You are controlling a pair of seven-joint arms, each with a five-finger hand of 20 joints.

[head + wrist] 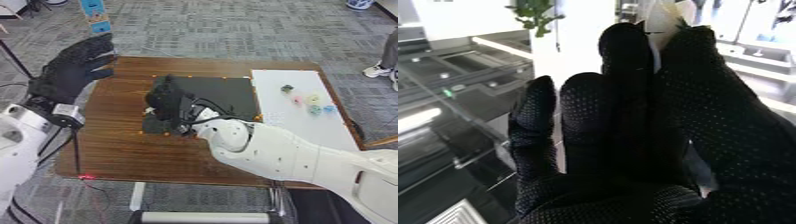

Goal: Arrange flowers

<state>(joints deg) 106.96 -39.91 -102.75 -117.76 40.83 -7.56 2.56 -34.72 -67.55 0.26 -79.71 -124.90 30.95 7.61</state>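
Evidently, my right hand [165, 98] pinches a pale flower-like piece [664, 19] between thumb and finger above the dark mat [229, 94]; I should grip lightly and guide it in upright; the wrist view details the pinch, the head view the small blooms [313, 99] on the white board [311, 131].

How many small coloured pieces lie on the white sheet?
5, in the head view: dark green piece farthest left, pink piece, yellow piece, light green piece nearer the robot than the yellow, blue piece farthest right. Others may hide beneath them.
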